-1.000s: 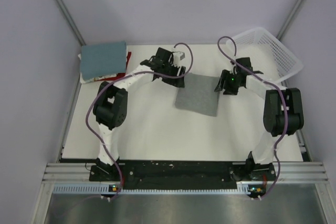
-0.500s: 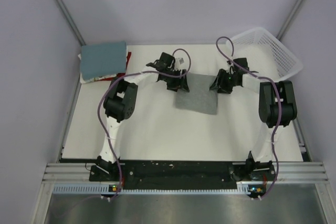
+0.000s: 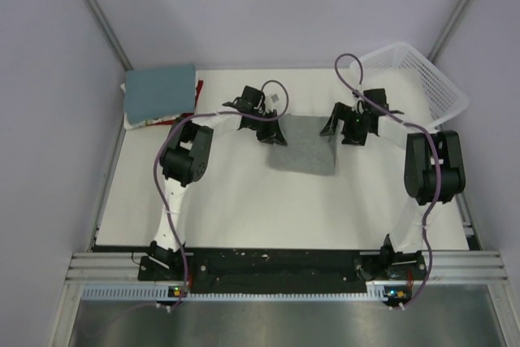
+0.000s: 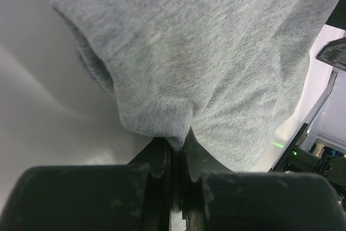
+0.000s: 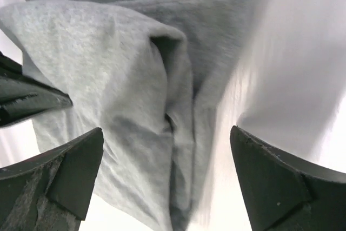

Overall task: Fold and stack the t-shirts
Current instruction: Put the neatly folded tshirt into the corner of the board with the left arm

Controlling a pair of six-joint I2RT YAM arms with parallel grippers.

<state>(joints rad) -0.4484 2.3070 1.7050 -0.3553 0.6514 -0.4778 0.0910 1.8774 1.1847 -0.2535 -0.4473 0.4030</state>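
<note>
Left gripper [image 4: 175, 152] pinches an edge of the grey t-shirt [image 4: 216, 52]; right gripper [image 5: 165, 174] stands wide open at its opposite edge.

Left end effector [image 3: 274, 129]: shifted nearer and rightward from grey t-shirt [image 3: 307, 150] far-left corner, now over shirt's left edge. Left elbow [image 3: 185, 156] swung inward, toward centre. Right end effector [image 3: 342, 125]: moved slightly left, then a little farther from bases. Right elbow [image 3: 435, 168] swung inward, then back out a little. Shirt: earlier flat four-sided patch on surface; outline now about the same size, far edge about where it was, left side darker, bunched.
</note>
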